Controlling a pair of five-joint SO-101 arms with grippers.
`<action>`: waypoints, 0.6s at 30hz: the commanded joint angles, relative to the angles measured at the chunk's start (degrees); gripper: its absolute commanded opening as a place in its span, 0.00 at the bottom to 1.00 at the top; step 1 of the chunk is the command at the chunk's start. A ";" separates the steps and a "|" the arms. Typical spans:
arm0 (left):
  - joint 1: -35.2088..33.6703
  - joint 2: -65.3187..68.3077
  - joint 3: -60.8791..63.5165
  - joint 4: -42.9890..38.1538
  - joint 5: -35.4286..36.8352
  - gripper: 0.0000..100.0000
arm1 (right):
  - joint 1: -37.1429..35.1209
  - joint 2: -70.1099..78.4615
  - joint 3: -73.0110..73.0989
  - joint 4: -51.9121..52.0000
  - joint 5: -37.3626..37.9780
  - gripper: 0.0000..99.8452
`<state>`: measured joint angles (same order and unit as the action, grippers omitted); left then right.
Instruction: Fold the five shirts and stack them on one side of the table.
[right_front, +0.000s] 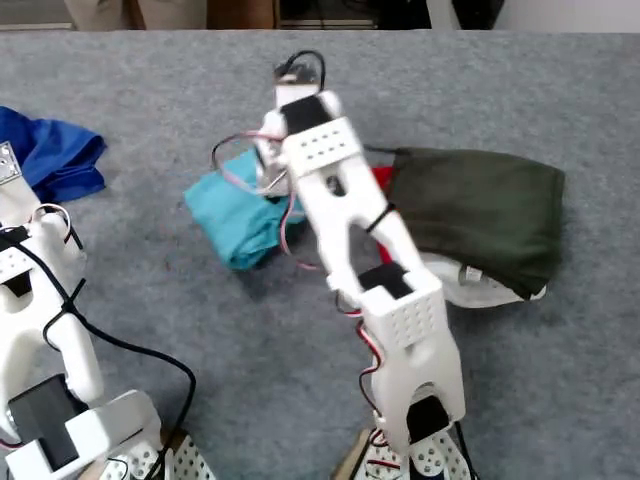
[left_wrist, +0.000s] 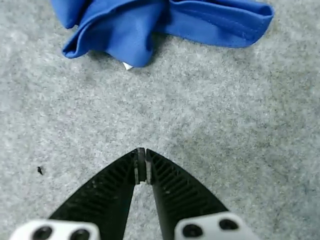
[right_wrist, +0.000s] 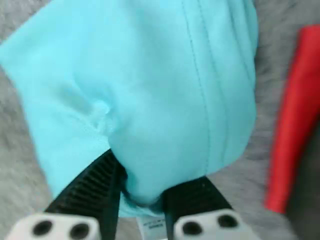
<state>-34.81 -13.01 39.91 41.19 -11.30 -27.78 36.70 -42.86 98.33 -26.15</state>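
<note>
A folded turquoise shirt (right_front: 235, 213) lies mid-table, and my right gripper (right_wrist: 142, 187) is shut on its edge, with cloth bunched between the fingers. The right arm (right_front: 345, 215) stretches over it from the front. Beside it a stack holds a dark green shirt (right_front: 485, 205) on top, a red shirt (right_front: 382, 181) peeking out and a white shirt (right_front: 480, 285) underneath. A crumpled blue shirt (right_front: 55, 155) lies at the far left, also the blue shirt (left_wrist: 155, 25) in the left wrist view. My left gripper (left_wrist: 141, 167) is shut on nothing, just above the grey cloth short of it.
The table is covered by a grey felt surface (right_front: 150, 300). The left arm's white base and cables (right_front: 60, 400) sit at the front left corner. Open felt lies between the blue shirt and the turquoise one.
</note>
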 joint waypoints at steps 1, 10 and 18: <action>-0.53 -0.13 -2.99 -0.70 0.26 0.02 | 5.23 -3.65 -6.81 4.04 7.38 0.00; -0.44 -0.13 -2.64 -0.70 0.26 0.02 | 18.07 -14.02 -7.52 4.04 16.18 0.00; -0.44 -0.13 -2.55 -0.70 0.26 0.02 | 30.81 -24.92 1.98 4.04 21.63 0.00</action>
<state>-34.81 -13.01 39.91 41.19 -11.30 -0.97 19.65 -44.88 101.23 -6.73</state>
